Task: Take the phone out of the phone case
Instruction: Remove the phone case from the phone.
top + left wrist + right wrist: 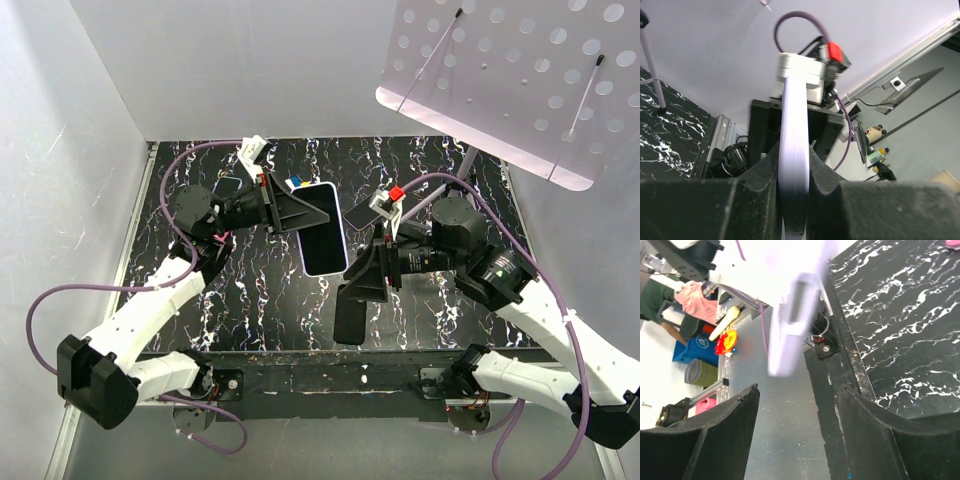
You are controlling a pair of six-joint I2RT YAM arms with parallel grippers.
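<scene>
Top external: lilac-edged phone (325, 240) (screen dark)

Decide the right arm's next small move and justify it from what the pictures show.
Probably ease the right end effector forward until its open fingers straddle the free edge of the phone. The left end effector is shut on the phone, while the right wrist view shows the phone ahead of the fingers, not between them.

No text, label or number is legible anywhere; the blue bin (690, 351) bears a blurred round emblem.
</scene>
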